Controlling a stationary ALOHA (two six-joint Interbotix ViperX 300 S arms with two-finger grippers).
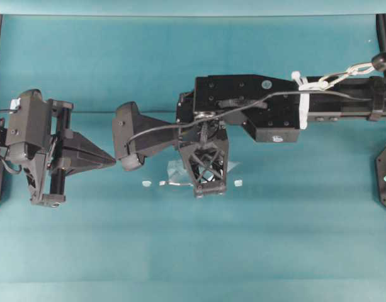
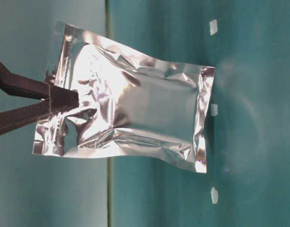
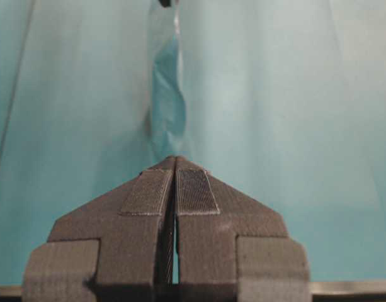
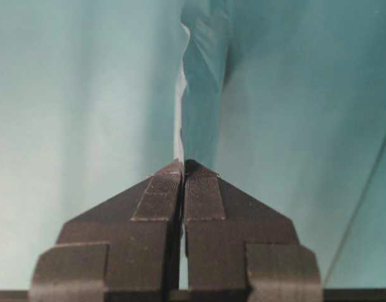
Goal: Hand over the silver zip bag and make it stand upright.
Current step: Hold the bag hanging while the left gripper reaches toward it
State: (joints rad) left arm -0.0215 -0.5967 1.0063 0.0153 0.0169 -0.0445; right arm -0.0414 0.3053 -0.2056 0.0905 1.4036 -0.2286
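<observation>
The silver zip bag [image 2: 145,113] is a crinkled foil pouch hanging upright, its lower sealed edge close to the teal table. My right gripper [image 2: 71,101] is shut on its top edge. In the right wrist view the bag [image 4: 202,94] runs edge-on away from the right gripper [image 4: 183,165]. From overhead the right gripper [image 1: 203,187] points down over the bag [image 1: 174,171], which is mostly hidden under it. My left gripper [image 1: 112,163] is shut and holds nothing, well left of the bag. In the left wrist view the left gripper [image 3: 175,158] faces the bag [image 3: 166,107] edge-on.
Small white scraps [image 1: 146,183] [image 1: 238,182] lie on the teal table [image 1: 274,239] on either side of the bag; they also show as white scraps [image 2: 214,195] in the table-level view. The right arm's wrist camera housing [image 1: 130,145] sits between the left gripper and the bag.
</observation>
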